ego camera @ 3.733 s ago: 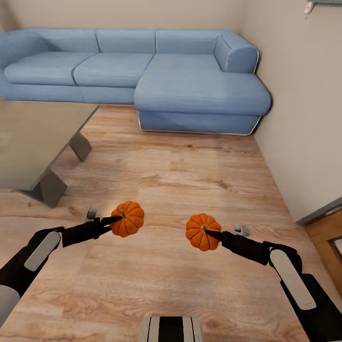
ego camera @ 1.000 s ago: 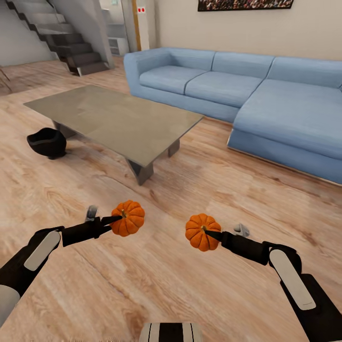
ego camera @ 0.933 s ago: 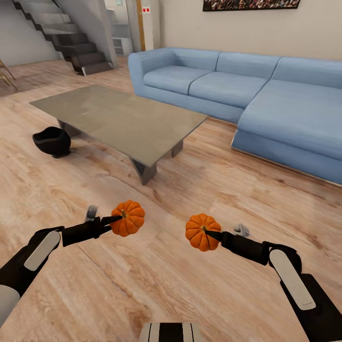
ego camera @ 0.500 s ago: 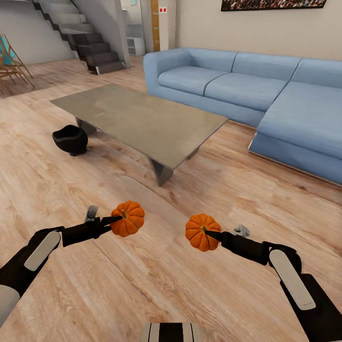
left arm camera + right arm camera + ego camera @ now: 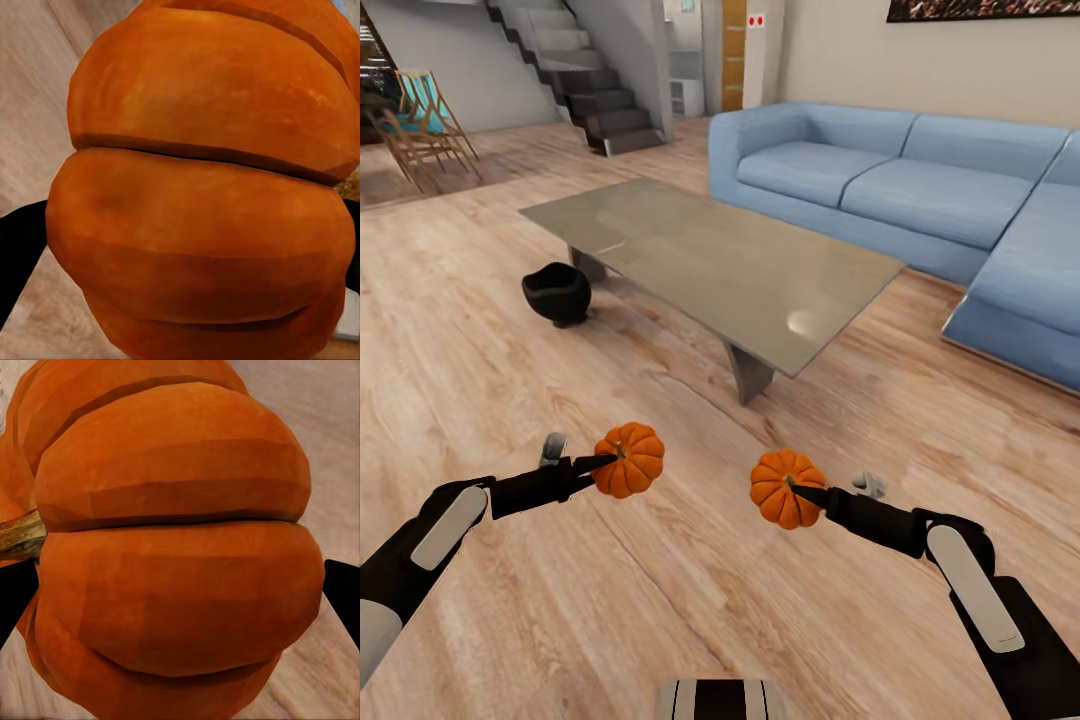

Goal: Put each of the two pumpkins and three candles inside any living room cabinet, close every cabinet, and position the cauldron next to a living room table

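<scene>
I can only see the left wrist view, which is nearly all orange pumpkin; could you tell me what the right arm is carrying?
Observer: The right gripper is shut on a second pumpkin, held above the wood floor.
Operator: Thank you. Is the cauldron anywhere in sight?
Observer: Yes, the cauldron stands on the floor by the far left end of the table, close to one of its legs.
Operator: And is a cabinet ahead of us?
Observer: I can't point to one; a blue sofa sits behind the table and a staircase rises at the back left.
</scene>
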